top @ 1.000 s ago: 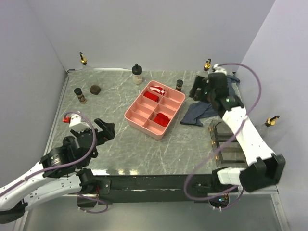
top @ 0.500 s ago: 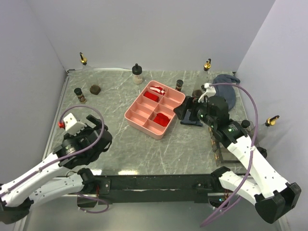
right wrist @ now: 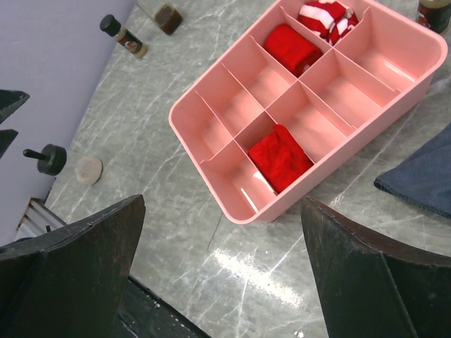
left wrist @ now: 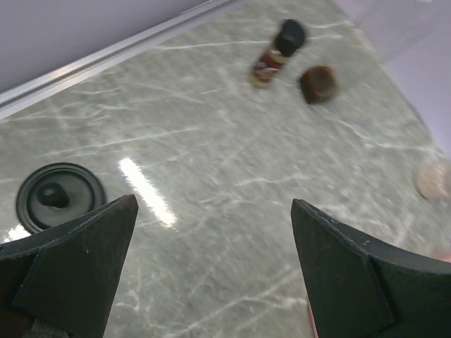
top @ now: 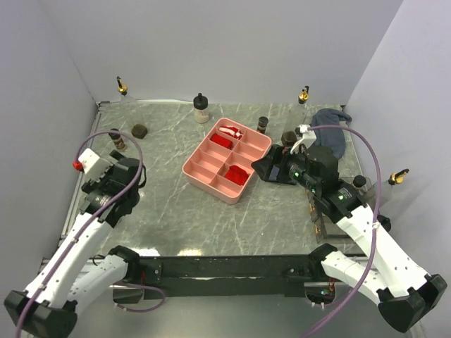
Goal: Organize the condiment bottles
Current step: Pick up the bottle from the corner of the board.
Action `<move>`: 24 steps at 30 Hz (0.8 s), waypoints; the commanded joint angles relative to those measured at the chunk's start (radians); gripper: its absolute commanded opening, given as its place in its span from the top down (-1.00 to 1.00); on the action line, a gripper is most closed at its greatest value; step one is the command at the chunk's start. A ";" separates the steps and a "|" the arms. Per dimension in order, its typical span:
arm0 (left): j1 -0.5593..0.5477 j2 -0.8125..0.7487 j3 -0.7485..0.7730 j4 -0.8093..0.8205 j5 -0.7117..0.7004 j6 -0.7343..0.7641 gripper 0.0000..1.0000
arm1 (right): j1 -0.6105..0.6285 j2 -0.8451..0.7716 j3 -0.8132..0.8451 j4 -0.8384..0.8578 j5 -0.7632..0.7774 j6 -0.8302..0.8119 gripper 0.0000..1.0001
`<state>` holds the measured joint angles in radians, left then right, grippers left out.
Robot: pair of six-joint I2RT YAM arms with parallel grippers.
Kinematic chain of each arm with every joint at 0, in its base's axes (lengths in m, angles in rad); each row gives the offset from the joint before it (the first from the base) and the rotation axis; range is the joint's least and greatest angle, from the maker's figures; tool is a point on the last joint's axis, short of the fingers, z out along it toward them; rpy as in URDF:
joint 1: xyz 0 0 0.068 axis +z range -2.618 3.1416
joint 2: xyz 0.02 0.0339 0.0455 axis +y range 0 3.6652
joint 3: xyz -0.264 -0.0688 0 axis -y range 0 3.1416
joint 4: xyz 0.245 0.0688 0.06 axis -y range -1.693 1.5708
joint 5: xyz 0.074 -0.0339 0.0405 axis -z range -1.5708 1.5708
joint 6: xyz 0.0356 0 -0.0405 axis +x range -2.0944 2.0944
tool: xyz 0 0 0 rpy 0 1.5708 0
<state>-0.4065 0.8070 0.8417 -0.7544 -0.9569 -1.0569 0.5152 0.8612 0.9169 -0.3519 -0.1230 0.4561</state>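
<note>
Left gripper (left wrist: 211, 211): fingers spread wide, empty, over bare marble at the left side of the table (top: 176, 218). Ahead of it I see a black-capped brown bottle (left wrist: 276, 53) with a squat dark jar (left wrist: 318, 83) just beside it, not touching, both near the left wall.

Right gripper (right wrist: 222, 211): fingers also spread, holding nothing, just to the right of the pink tray (right wrist: 211, 190). The tray has red pieces (right wrist: 280, 158) in two cells and a red-and-white piece (right wrist: 324, 14) in a far corner cell.

Other bottles, top view:
- cream bottle (top: 201, 107), black cap, upright at the back wall
- small brown bottle (top: 262, 124) just beside the tray's far corner
- back-left spout bottle (top: 122, 88) in the corner
- back-right spout bottle (top: 304, 95)
- right-side spout bottle (top: 398, 176) past the table edge; can't tell what it stands on
- second dark jar (top: 287, 137) between the right gripper and the blue-grey cloth (top: 328, 137)
</note>
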 commanded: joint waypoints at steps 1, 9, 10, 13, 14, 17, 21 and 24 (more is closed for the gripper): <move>0.133 0.011 -0.026 0.004 0.089 -0.084 -0.94 | 0.011 0.006 0.017 0.008 0.003 0.003 -0.97; 0.245 0.142 0.002 -0.367 -0.036 -0.489 -0.93 | 0.014 -0.018 0.008 0.013 0.017 0.013 -0.97; 0.256 0.159 0.008 -0.391 -0.033 -0.558 -0.94 | 0.017 -0.016 0.010 0.008 0.017 0.013 -0.97; 0.276 0.210 0.028 -0.479 -0.036 -0.664 -0.94 | 0.020 -0.013 0.010 0.008 0.020 0.016 -0.97; 0.276 0.222 0.028 -0.491 -0.043 -0.681 -0.94 | 0.020 -0.011 0.010 0.007 0.020 0.018 -0.97; 0.279 0.225 0.019 -0.484 -0.046 -0.698 -0.94 | 0.026 -0.011 0.007 0.007 0.026 0.018 -0.96; 0.291 0.221 -0.016 -0.439 -0.026 -0.690 -0.93 | 0.031 -0.007 0.004 0.011 0.028 0.023 -0.96; 0.302 0.242 -0.026 -0.468 -0.023 -0.761 -0.93 | 0.039 0.001 0.004 0.013 0.028 0.026 -0.96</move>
<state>-0.1215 1.0424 0.8196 -1.1824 -0.9665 -1.7161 0.5373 0.8631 0.9169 -0.3595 -0.1055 0.4755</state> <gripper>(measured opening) 0.969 0.982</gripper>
